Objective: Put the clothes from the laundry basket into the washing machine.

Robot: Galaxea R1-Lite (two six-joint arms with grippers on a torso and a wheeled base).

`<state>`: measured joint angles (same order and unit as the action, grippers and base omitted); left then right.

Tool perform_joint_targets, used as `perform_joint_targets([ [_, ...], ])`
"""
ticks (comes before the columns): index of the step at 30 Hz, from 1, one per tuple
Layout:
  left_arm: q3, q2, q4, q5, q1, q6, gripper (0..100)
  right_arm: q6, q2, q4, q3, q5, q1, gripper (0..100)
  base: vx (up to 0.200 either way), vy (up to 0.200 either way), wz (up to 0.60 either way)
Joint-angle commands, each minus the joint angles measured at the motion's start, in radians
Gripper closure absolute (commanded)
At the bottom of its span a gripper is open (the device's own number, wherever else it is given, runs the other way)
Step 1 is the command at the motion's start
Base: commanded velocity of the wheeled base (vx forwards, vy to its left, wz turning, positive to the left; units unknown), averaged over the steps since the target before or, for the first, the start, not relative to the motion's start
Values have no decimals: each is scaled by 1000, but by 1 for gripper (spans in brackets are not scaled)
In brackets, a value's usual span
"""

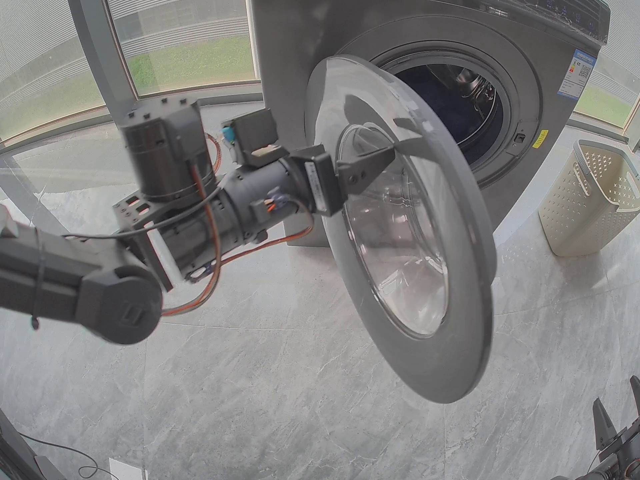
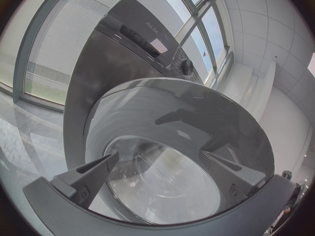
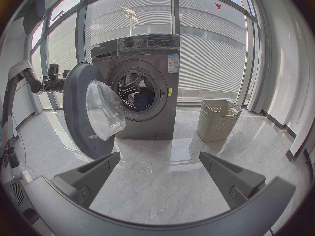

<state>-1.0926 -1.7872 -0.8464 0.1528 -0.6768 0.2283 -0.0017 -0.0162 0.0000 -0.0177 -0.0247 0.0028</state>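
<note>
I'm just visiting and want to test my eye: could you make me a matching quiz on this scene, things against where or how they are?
1 washing machine door
2 laundry basket
3 dark clothes
4 left hand

A inside the drum
B fingers spread, at the door
C swung open
D on the floor beside the machine

Pairs: 1-C, 2-D, 3-A, 4-B

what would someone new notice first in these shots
The round door of the washing machine stands out first, swung wide open, with the left tool open right at its outer face. Behind the door, dark clothes lie inside the machine, and a pale laundry basket sits on the floor on the machine's right in the head view.
</note>
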Motion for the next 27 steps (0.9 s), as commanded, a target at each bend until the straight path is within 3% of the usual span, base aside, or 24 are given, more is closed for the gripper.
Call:
perform_joint_targets([
  [1,-296,-250,-5,-73,6,52,0,0,16,0,15,0,0,0,0,0,0],
  [4,-417,-317,21,-111,8,55,0,-1,16,0,15,0,0,0,0,0,0],
  [6,-417,-317,21,-111,8,55,0,-1,16,0,15,0,0,0,0,0,0],
  [7,-541,-393,55,-180,8,71,0,0,16,0,15,0,0,0,0,0,0],
  [9,-587,-419,64,-214,8,85,0,0,16,0,15,0,0,0,0,0,0],
  [10,-641,-445,81,-257,8,95,0,-1,16,0,15,0,0,0,0,0,0],
  [13,-649,-443,110,-277,6,106,0,0,16,0,15,0,0,0,0,0,0],
  [19,-541,-359,136,-275,-1,126,0,0,16,0,15,0,0,0,0,0,0],
  [27,-147,-80,138,-217,-61,118,0,0,16,0,15,0,0,0,0,0,0],
])
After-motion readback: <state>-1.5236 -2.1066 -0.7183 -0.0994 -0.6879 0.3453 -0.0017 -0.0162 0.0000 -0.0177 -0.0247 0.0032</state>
